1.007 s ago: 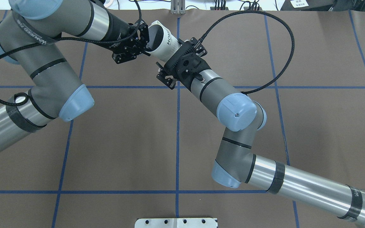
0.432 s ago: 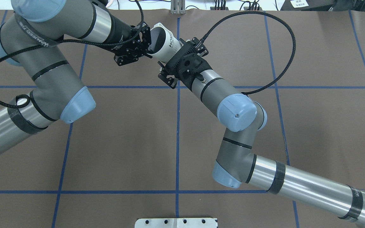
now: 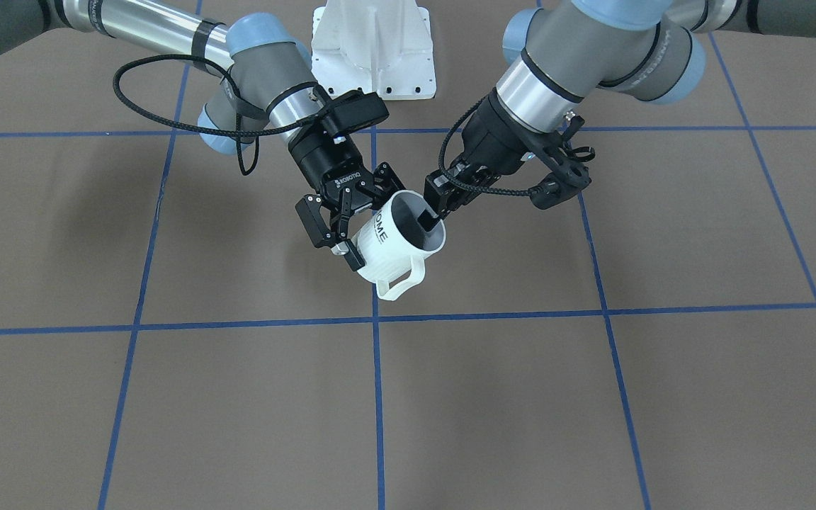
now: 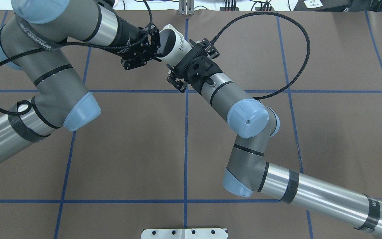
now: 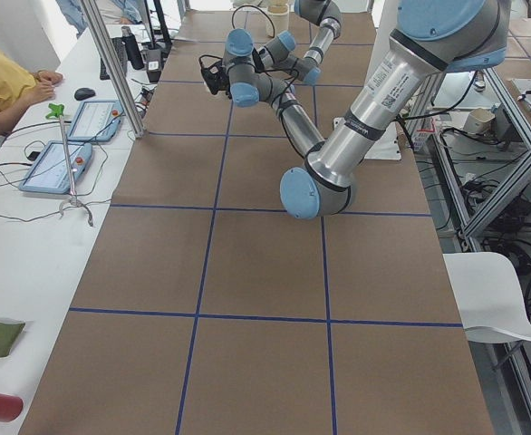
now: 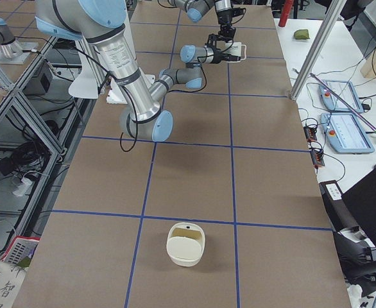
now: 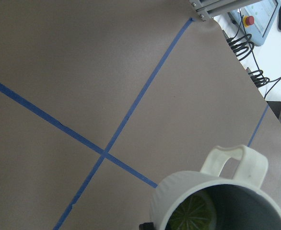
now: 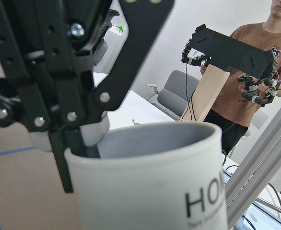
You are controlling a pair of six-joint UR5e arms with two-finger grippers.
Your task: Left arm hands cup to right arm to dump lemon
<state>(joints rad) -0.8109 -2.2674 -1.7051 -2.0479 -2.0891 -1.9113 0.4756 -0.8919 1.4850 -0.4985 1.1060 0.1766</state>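
Since a second ago, the left arm has carried the cup [image 4: 174, 46] slightly toward 12 o'clock, mid-air above the desk [image 4: 128, 149]. Its lemon slice [image 7: 194, 214] sits inside. Left end effector [image 3: 431, 212] pinches the rim; right end effector [image 3: 341, 227] is open around the body. Rigid, glazed ceramic: probably slippery and breakable, best gripped across its smooth lower body.

You'll see the white ceramic "HOME" mug [image 4: 174, 44] has shifted slightly toward the table's far edge and the robot's right since a second ago, carried there by the left arm's black ringed-bracket gripper [image 4: 158, 53].
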